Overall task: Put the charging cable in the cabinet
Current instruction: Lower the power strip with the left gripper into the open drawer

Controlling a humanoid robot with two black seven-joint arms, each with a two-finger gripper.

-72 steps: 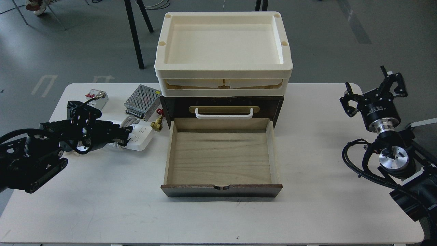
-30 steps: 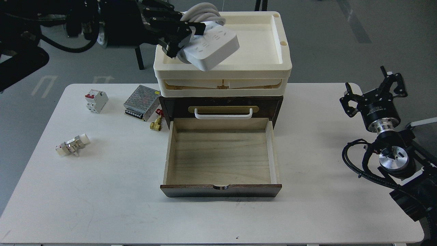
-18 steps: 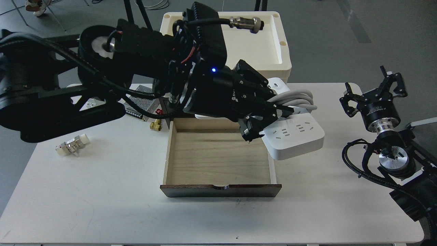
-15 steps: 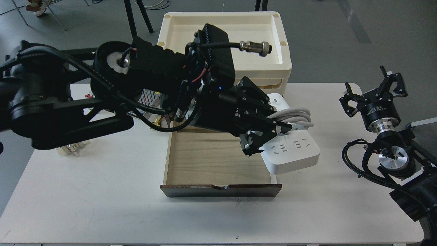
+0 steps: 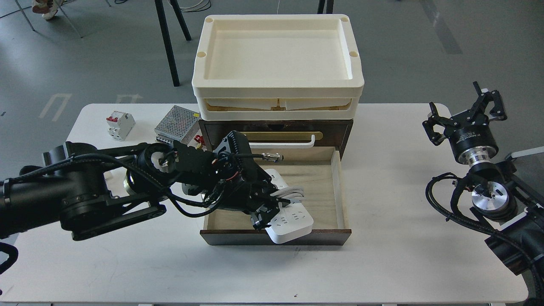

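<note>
So it's most of the way there, I'd say: the left gripper (image 5: 265, 210) has its fingers clamped on the charging cable (image 5: 288, 216), over the open drawer of the cabinet (image 5: 276, 236) at center frame, near end poking over the drawer's front edge. Left to do: set it down, let go. The right gripper (image 5: 465, 117), far right above the bench (image 5: 382, 263), has its fingers spread, holding nothing.
</note>
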